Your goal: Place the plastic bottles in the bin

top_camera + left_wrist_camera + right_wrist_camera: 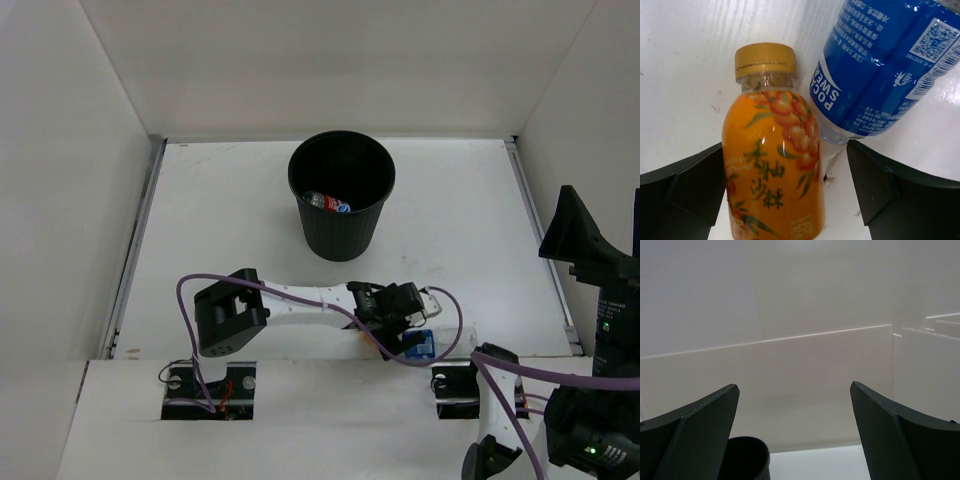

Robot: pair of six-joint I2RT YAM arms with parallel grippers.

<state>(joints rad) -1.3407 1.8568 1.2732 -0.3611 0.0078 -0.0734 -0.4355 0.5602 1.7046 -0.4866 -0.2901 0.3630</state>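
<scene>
The short orange bottle (772, 165) lies on the white table between the fingers of my left gripper (785, 145). The jaws are open, with a gap on the right side. The blue-label bottle (880, 65) lies slanted beside its cap, touching it. In the top view my left gripper (398, 325) is low near the front edge, over the orange bottle, with the blue-label bottle (425, 344) at its right. The black bin (340, 240) stands at mid-table with the red-label bottle (326, 203) inside. My right gripper (795, 390) is open and empty, raised. The plain clear bottle is not visible.
White walls enclose the table on the left, back and right. The right arm (590, 290) is folded up at the right edge. A purple cable (300, 300) trails along the left arm. The bin's rim (747, 452) shows low in the right wrist view.
</scene>
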